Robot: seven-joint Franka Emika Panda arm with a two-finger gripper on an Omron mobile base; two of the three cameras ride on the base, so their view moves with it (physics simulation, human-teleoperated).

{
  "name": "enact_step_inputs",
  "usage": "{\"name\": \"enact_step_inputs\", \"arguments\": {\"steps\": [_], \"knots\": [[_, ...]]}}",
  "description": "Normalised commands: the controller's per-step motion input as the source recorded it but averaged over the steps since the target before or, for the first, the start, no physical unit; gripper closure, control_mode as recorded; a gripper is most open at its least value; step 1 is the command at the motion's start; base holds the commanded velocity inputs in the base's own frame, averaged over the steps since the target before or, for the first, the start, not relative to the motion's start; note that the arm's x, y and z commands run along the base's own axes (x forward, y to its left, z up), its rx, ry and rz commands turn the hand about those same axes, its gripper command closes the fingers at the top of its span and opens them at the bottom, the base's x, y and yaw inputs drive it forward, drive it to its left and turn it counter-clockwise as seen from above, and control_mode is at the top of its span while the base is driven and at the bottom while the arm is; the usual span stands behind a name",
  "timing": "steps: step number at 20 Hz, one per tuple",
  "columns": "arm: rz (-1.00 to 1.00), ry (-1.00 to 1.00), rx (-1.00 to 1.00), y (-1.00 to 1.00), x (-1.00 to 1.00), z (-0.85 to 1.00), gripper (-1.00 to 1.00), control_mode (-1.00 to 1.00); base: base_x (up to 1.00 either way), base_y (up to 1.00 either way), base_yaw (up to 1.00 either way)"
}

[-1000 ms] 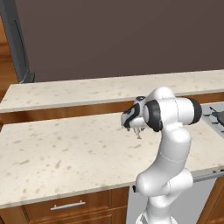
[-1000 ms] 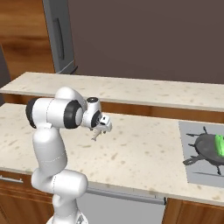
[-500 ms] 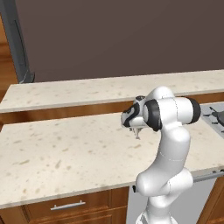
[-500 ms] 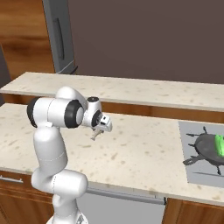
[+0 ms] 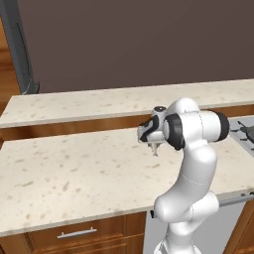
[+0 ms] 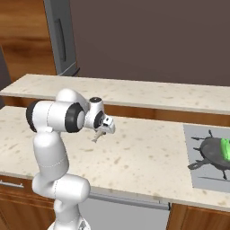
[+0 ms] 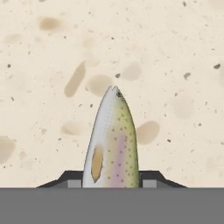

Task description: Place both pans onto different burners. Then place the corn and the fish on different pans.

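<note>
My gripper [image 7: 111,180] points down at the speckled counter, its dark fingertips [image 7: 73,178] pressed against both sides of the fish [image 7: 113,140], a silvery spotted trout with its head pointing away from the hand. The base views show the gripper [image 5: 155,148] [image 6: 97,135] low over the counter's middle, with the small pale fish [image 6: 95,138] hanging at its tips. Far right on the grey hob [image 6: 194,177] sits a dark grey pan [image 6: 211,150] with the bright green corn [image 6: 225,149] lying in it. The burner beneath the pan is hidden.
A raised beige ledge [image 5: 99,101] runs behind the counter [image 5: 59,173], with a dark wall above it. A tall grey fridge column [image 6: 60,36] stands at the back left. The hob's edge [image 5: 245,133] shows at the far right. Wooden drawers [image 5: 74,233] lie below the counter front.
The jaws have closed from wide open onto the fish. The arm and the pan with the corn have stayed where they were.
</note>
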Motion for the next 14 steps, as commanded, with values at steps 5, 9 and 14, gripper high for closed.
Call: {"name": "enact_step_inputs", "arguments": {"steps": [5, 9, 14], "knots": [[0.00, 0.00, 0.00, -0.01, -0.13, 0.79, 1.00, -1.00, 0.00, 0.00, 0.00], [0.00, 0.00, 0.00, -0.03, -0.26, 0.81, 1.00, -1.00, 0.00, 0.00, 0.00], [0.00, 0.00, 0.00, 0.00, -0.43, 0.85, 1.00, -1.00, 0.00, 0.00, 0.00]]}}
